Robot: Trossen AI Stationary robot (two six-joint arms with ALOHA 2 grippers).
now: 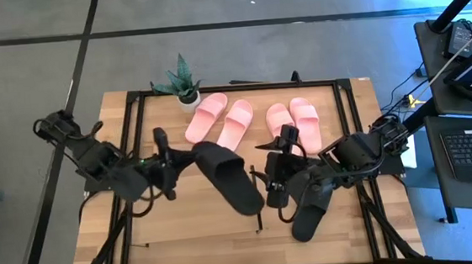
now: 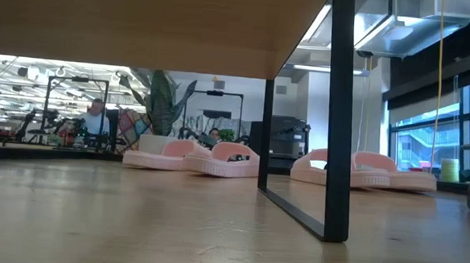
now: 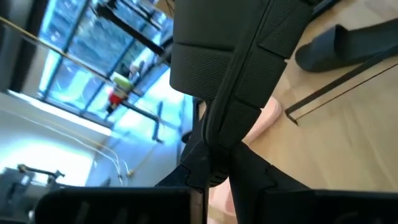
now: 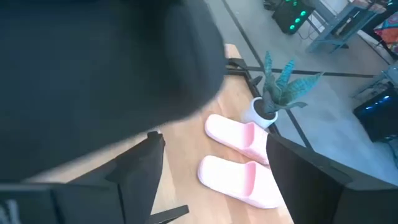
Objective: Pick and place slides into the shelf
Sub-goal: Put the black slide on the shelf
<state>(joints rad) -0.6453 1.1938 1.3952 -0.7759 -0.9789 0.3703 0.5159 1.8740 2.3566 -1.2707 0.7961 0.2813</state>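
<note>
My right gripper (image 1: pixel 276 189) hides part of a black slide (image 1: pixel 313 214); my fingers do not grip it.

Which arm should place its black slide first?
Probably left. Its end effector holds a black slide lifted clear near the table's middle. The right end effector is over the other black slide, nearer the front edge.
</note>
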